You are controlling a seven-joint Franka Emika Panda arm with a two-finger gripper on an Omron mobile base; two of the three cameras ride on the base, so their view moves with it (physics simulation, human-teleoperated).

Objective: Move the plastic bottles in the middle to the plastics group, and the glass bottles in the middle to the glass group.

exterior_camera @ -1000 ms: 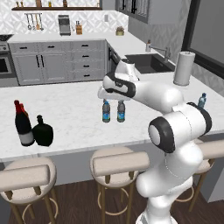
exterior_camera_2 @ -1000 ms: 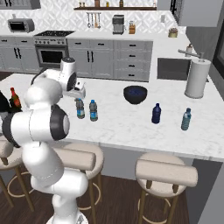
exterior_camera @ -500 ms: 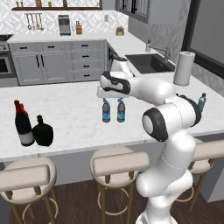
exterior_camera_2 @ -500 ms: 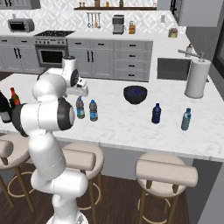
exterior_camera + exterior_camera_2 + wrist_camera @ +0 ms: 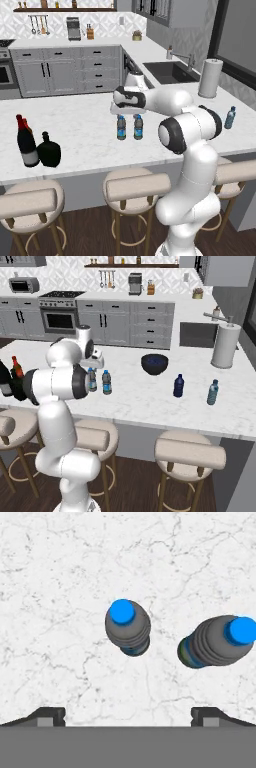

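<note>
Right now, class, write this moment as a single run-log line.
stage: approach | claw: open, above the water bottles, apart | squat black bottle: beside the wine bottles | plastics group: untouched

light: bright, even, rendered, no visible source | shadows: none visible beside the two small clear water bottles (image 5: 128, 628) on the white marble counter (image 5: 60, 587) | glare: none | blur: slight softness in both base views | edges: undistorted
</note>
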